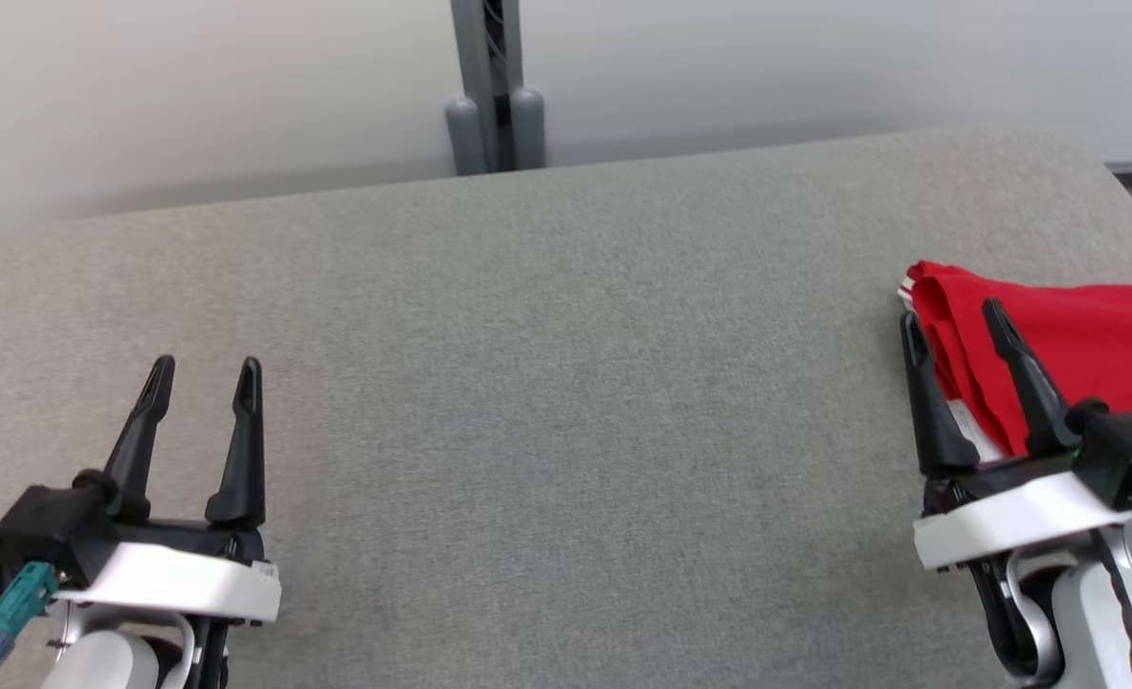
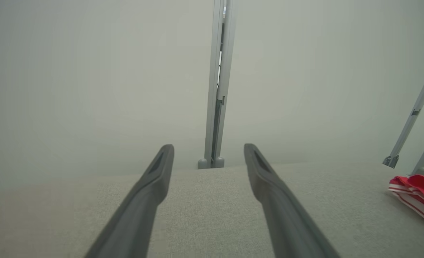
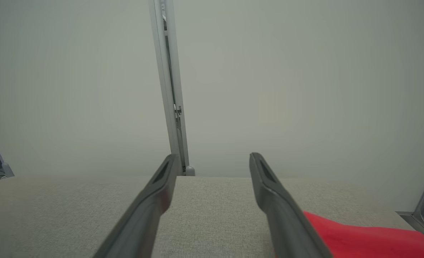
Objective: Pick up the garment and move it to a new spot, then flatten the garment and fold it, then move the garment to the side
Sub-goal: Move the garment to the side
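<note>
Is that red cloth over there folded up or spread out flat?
Folded: the red fabric garment lies in stacked layers, its red-and-white edges piled at one end.

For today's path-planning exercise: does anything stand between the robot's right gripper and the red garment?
Nothing visible does. The open right gripper hovers at the left edge of the red garment on the grey table, with no other object between them.

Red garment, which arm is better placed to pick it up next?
Right, most likely: the right end effector is open right beside the red garment, while the left end effector, also open, sits far across the grey surface.
</note>
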